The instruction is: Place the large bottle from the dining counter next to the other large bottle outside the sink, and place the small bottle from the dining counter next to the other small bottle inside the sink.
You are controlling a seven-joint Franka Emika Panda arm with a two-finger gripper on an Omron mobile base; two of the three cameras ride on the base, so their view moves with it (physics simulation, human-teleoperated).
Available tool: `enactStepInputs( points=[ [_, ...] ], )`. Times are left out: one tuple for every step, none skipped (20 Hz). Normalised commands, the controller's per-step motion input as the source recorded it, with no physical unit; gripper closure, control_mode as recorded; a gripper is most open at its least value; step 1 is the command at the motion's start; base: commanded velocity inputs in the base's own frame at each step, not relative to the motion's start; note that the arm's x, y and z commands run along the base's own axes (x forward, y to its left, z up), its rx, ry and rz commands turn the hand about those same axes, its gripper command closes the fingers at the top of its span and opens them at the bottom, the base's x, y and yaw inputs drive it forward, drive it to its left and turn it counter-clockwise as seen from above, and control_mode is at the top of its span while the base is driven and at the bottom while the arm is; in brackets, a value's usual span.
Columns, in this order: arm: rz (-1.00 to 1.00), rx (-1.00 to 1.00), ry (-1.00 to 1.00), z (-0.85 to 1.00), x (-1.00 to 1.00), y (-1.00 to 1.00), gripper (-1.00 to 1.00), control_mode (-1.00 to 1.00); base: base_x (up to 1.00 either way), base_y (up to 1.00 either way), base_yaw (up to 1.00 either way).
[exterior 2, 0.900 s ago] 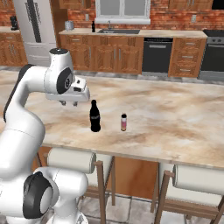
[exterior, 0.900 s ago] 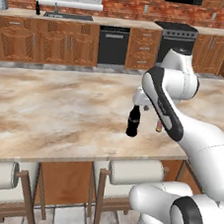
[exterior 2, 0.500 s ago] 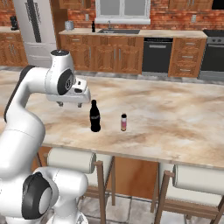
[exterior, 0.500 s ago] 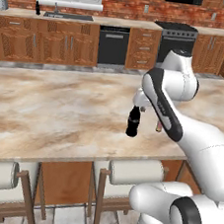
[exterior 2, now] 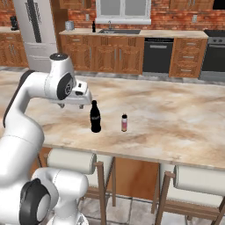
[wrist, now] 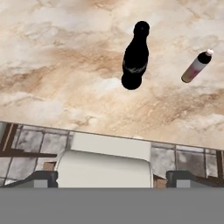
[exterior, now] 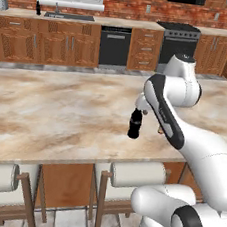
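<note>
The dining counter [exterior 2: 176,118] is a broad slab of beige-brown marbled stone, cloudy with paler veins, and it reads as smooth and matte. On it stands the large bottle [exterior 2: 95,117], glossy black, cola-shaped with a narrow neck and waisted body, upright. Just beside it, at its 3 o'clock in the right base view, stands the small bottle [exterior 2: 124,122], a slim reddish-tan cylinder with a pale cap (much shorter than its black neighbour); the two are apart, not touching.

In the hand view the large bottle [wrist: 135,56] sits at about 12 o'clock from the gripper [wrist: 112,177], well beyond the fingertips [wrist: 43,177], with the small bottle [wrist: 197,65] at roughly 1 o'clock. The two dark tips stand far apart at the lower corners, so the jaws are spread wide and hold nothing. Between them lies the white roll back of a stool [wrist: 105,168].

In the left base view the gripper's hand is just beside the neck of the large bottle [exterior: 135,124], at its 1 o'clock; whether it touches I cannot tell.

Along the far wall, the sink [exterior 2: 119,31] is a dark plate set in a wooden cabinet run, with another dark bottle [exterior 2: 93,27] upright at its 9 o'clock.
</note>
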Motion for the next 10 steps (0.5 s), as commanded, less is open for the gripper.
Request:
enactStepInputs(
  points=[
    [0.0,0.0,-0.16,-0.06,0.0,-0.09,-1.0,-1.0,0.0,0.0,0.0],
    [0.0,0.0,-0.15,-0.08,0.0,-0.11,-1.0,-1.0,0.0,0.0,0.0],
    [0.0,0.0,-0.15,-0.11,0.0,-0.14,-1.0,-1.0,0.0,0.0,0.0],
    [0.0,0.0,-0.15,-0.13,0.0,-0.13,-1.0,-1.0,0.0,0.0,0.0],
    [0.0,0.0,-0.14,-0.16,0.0,-0.13,-1.0,-1.0,0.0,0.0,0.0],
    [-0.01,0.0,-0.13,-0.19,0.0,-0.11,-1.0,-1.0,0.0,0.0,0.0],
    [-0.01,0.0,-0.09,-0.21,0.0,-0.12,-1.0,-1.0,0.0,0.0,0.0],
    [-0.01,0.0,-0.05,-0.23,0.0,-0.11,-1.0,-1.0,0.0,0.0,0.0],
    [-0.01,0.0,-0.03,-0.24,0.0,-0.08,-1.0,-1.0,0.0,0.0,0.0],
    [-0.02,0.0,-0.02,-0.24,0.0,-0.04,-1.0,-1.0,0.0,0.0,0.0]
  ],
)
